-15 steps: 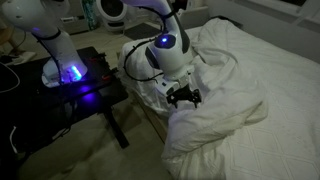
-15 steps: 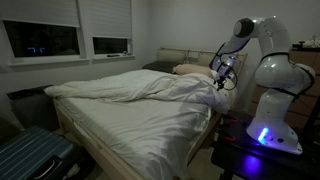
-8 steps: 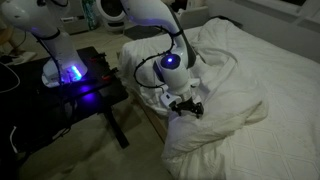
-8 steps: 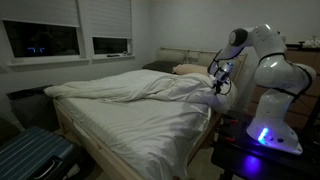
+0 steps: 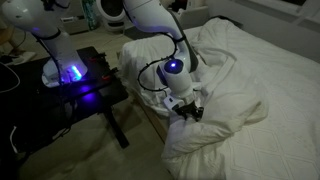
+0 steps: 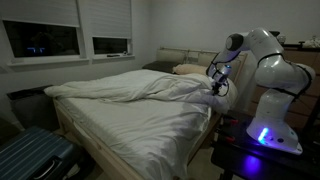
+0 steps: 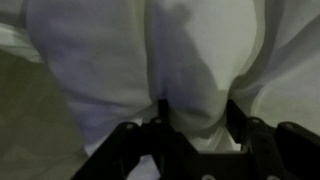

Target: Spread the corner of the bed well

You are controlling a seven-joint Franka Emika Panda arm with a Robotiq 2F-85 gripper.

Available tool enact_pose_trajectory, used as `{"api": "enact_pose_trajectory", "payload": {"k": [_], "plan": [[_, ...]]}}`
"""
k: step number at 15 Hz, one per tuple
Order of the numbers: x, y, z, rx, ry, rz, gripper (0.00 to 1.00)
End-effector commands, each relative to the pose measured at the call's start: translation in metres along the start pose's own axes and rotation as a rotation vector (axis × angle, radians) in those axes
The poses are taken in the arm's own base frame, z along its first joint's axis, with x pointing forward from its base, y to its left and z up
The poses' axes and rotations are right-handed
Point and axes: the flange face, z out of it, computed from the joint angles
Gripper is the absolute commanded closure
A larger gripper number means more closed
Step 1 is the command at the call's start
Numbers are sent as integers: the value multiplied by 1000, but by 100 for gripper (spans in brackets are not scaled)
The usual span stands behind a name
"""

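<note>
The gripper (image 7: 198,108) has come down onto the corner (image 7: 140,50), its jaws narrowing around a puffy fold. The wrist view shows that they do not pinch it yet. Grasping has begun, spreading has not. Beyond, the soft, wrinkled white duvet lies bunched at the robot-side edge of the bed (image 5: 285,95).

Both exterior views share bed (image 5: 280,70), arm (image 6: 262,48); wrist view close on duvet corner (image 7: 200,60).

I see a plain white corner (image 5: 214,124) on the white bed (image 5: 288,82). Gripper (image 5: 188,108) black, arm (image 5: 158,18) white with blue glow, table (image 5: 102,78) beside the bed black.
</note>
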Motion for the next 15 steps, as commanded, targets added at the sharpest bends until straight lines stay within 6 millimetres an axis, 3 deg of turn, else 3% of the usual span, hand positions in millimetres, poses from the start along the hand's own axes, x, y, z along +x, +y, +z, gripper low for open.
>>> {"api": "enact_pose_trajectory", "payload": {"k": [1,5,10,15], "plan": [[-1,-4,-1,20,11,6,73],[-8,0,-4,-39,-42,-58,100],[-67,19,-11,-149,-153,-288,99],[-144,65,-38,-228,-207,-530,99]]}}
